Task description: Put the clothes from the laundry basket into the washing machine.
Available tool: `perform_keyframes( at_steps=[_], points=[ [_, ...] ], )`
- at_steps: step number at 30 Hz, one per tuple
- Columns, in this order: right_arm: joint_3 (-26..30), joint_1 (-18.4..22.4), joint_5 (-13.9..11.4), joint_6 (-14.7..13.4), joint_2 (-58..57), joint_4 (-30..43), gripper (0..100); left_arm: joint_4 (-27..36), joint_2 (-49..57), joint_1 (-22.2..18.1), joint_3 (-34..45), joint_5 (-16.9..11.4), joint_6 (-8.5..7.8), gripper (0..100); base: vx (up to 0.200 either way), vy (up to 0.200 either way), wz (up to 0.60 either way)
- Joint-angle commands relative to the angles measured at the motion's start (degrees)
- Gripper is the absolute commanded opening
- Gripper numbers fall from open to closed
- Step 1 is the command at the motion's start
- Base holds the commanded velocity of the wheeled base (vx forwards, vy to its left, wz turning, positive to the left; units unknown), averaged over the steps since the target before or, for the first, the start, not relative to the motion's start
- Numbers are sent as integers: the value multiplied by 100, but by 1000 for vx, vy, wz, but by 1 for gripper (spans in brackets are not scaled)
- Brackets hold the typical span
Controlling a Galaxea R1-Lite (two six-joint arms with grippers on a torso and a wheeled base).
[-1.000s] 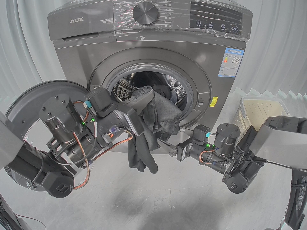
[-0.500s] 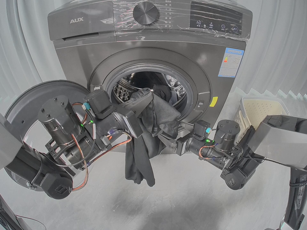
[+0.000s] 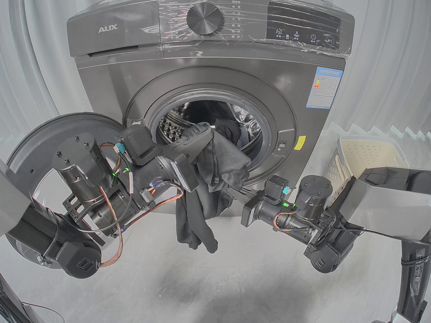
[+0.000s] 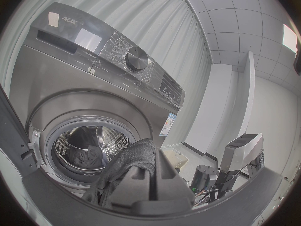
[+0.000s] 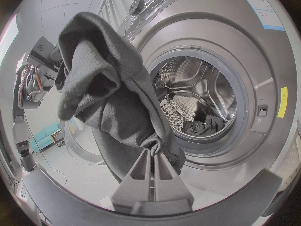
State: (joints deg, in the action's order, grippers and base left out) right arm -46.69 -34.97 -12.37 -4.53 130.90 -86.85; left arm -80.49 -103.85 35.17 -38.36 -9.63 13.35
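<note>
The right pincer has moved in and now pinches a lower fold of the garment. The left pincer pinches its top at the drum mouth. Best to push both inward together so the hanging tail clears the rim.

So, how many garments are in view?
2. One dark garment hangs before the drum, held by the left gripper and right gripper; a second garment lies inside the drum. The laundry basket may hide more.

Pale pleated curtain behind, grey floor below — a teal sofa far off.
</note>
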Motion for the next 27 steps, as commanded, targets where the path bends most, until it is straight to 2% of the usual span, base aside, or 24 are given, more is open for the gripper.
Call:
perform_keyframes(
  at_steps=[1,15,16,19,27],
  points=[
    [195,-1,-2,-4,-82,-34,0,-1,-21,-63,4,-13,10,0,0,0,0],
    [767,-80,60,-12,-706,-131,0,-10,-21,-186,145,-39,63,0,0,0,0],
    [811,-80,60,-12,-759,-131,0,-10,-21,-186,180,-39,63,100,0,0,0],
    [846,-80,60,-21,-909,-131,0,-10,-74,-195,242,-21,80,100,0,0,0],
    [837,-159,77,-12,-1172,-69,0,-300,-294,-555,549,-30,63,100,0,0,0]
  ],
)
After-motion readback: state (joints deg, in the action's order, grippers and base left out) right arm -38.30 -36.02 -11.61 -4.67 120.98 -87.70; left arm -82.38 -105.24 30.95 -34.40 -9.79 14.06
